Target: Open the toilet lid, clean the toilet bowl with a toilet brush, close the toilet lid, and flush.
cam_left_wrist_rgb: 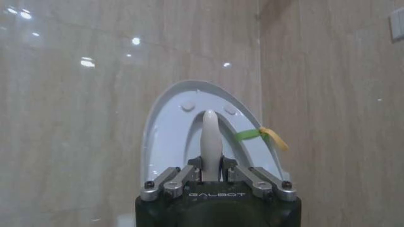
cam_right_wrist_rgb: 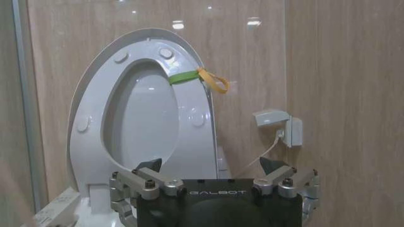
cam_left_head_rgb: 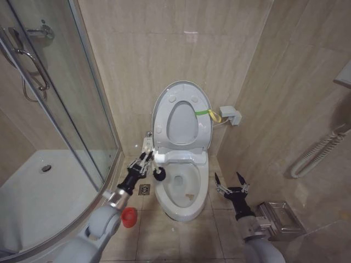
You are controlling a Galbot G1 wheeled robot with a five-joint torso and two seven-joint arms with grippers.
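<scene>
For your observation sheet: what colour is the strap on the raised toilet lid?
Yellow-green strap on the toilet lid, clearest in the right wrist view.

This is a small bathroom. A white toilet bowl (cam_left_head_rgb: pixel 184 192) stands against a wall of beige stone-look tiles (cam_left_head_rgb: pixel 164 49), its toilet lid (cam_left_head_rgb: pixel 182 118) raised against that wall. On the left is a curved glass shower enclosure (cam_left_head_rgb: pixel 60 104) with a white shower tray (cam_left_head_rgb: pixel 44 192) and chrome fittings. The floor (cam_left_head_rgb: pixel 214 230) is tiled too, with a small drain (cam_left_head_rgb: pixel 144 189) beside the bowl. At the right wall hangs a coiled white cord.
</scene>
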